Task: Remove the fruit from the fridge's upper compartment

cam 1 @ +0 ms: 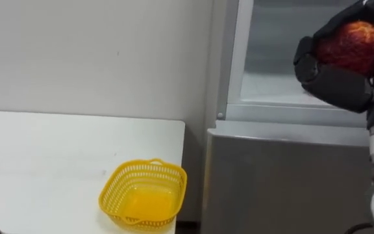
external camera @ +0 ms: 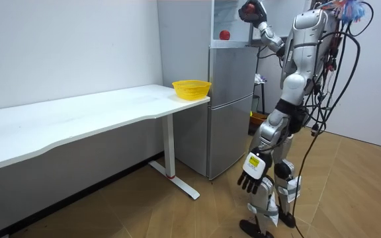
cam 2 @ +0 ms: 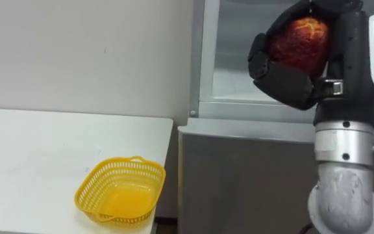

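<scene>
Soft, even light from above fills the room. The white table [external camera: 98,109] is bright and casts a faint shadow on the wall and floor beneath. The fridge [external camera: 230,99] door has a dull sheen. The basket [cam 1: 143,195] glows yellow inside. The dark right hand [cam 1: 333,84] contrasts with the pale fridge interior.

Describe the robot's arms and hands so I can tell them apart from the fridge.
Both arms are silver-grey cylinders with rounded joints. The right hand has a white back shell and thick black fingers above a black wrist cuff. The left hand is black too, with a white tag at its back.
</scene>
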